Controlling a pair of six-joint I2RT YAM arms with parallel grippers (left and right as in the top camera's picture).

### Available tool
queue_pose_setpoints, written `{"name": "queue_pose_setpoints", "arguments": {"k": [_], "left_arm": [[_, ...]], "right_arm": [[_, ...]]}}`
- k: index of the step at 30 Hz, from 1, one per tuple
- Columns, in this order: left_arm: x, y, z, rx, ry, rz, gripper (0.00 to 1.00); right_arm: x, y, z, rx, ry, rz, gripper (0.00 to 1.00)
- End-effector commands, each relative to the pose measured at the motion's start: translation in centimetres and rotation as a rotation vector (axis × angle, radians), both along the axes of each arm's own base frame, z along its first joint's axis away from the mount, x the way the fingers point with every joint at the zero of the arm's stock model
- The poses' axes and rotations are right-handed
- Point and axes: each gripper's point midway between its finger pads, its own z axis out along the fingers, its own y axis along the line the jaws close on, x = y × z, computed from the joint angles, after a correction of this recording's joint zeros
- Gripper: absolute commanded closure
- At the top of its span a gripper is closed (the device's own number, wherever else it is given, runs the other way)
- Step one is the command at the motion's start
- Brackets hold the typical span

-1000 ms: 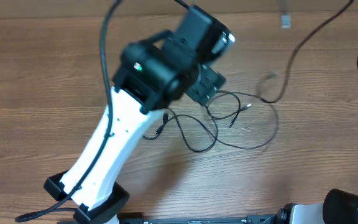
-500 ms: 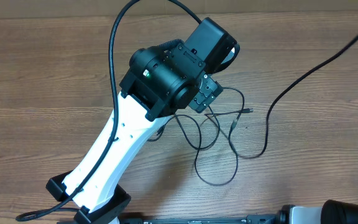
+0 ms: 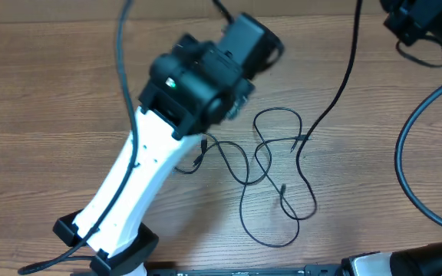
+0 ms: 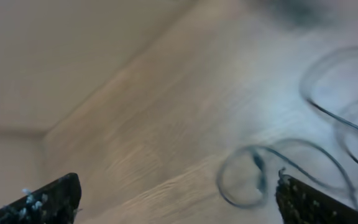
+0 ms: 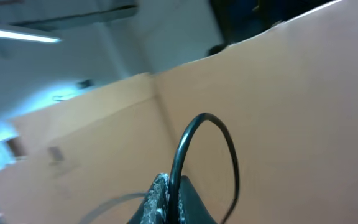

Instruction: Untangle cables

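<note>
Two thin black cables [image 3: 271,172] lie in loose crossing loops on the wooden table [image 3: 52,100], right of my left arm. One strand [image 3: 336,92] rises from the loops toward the top edge. My right gripper [image 5: 171,190] is shut on a black cable [image 5: 188,137], held up off the table; its wrist [image 3: 420,27] shows at the top right in the overhead view. My left gripper [image 4: 179,202] is open and empty, above the table just left of the loops [image 4: 328,143]. In the overhead view its fingers are hidden under the wrist [image 3: 206,77].
The white left arm [image 3: 129,192] stretches from the front left across the table's middle. Thick black arm cords [image 3: 121,46] curve along the right side [image 3: 405,161] and above the left arm. A wall edge shows at the table's far side [image 4: 104,74].
My right gripper has come into view at the top right, pulling one strand up. The loops on the table have shifted and spread toward the front. My left wrist has shifted slightly left.
</note>
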Motion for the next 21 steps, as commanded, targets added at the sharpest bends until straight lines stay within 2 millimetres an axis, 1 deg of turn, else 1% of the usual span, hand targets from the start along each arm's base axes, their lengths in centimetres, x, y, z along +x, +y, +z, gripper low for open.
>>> {"name": "queue_pose_setpoints", "arguments": {"k": [1, 2, 3, 4, 7, 9, 10, 11, 13, 16, 18, 21], "left_arm": [[2.7, 6.0, 1.9, -0.028, -0.161, 0.333, 0.00], [3.4, 8.7, 2.2, -0.060, -0.197, 0.450, 0.00], [3.6, 9.9, 2.1, -0.075, -0.204, 0.496, 0.00], [4.1, 12.1, 2.0, -0.102, -0.205, 0.568, 0.00], [4.9, 16.9, 1.6, -0.166, -0.207, 0.706, 0.00], [4.9, 19.9, 1.5, -0.176, -0.206, 0.778, 0.00], [4.8, 21.7, 1.5, -0.173, -0.212, 0.824, 0.00], [4.8, 23.1, 1.4, -0.188, -0.214, 0.859, 0.00], [5.0, 24.7, 1.0, -0.242, -0.195, 0.877, 0.00], [5.3, 26.5, 0.4, -0.308, -0.153, 0.869, 0.03], [5.1, 27.2, 0.2, -0.322, -0.143, 0.879, 0.05], [5.1, 27.6, 0.2, -0.295, -0.137, 0.861, 0.05]], "right_arm": [[2.0, -2.8, -0.6, -0.100, -0.055, -0.213, 0.96], [2.6, -3.5, -1.4, -0.127, -0.036, -0.253, 0.96], [2.9, -4.0, -1.9, -0.138, -0.019, -0.281, 0.96], [3.1, -4.3, -2.5, -0.158, -0.001, -0.301, 0.96], [3.3, -4.3, -3.6, -0.192, 0.031, -0.302, 0.96], [3.3, -4.2, -4.3, -0.192, 0.063, -0.295, 0.96], [3.2, -4.0, -4.5, -0.173, 0.087, -0.278, 0.96], [3.0, -3.6, -4.5, -0.153, 0.104, -0.247, 0.96], [1.7, -1.5, -4.4, -0.119, 0.124, -0.111, 0.96], [-1.6, 3.0, -3.8, -0.097, 0.118, 0.119, 0.96], [-3.1, 5.4, -3.9, -0.098, 0.122, 0.188, 0.96], [-5.0, 8.0, -4.3, -0.105, 0.144, 0.258, 0.96]]}}
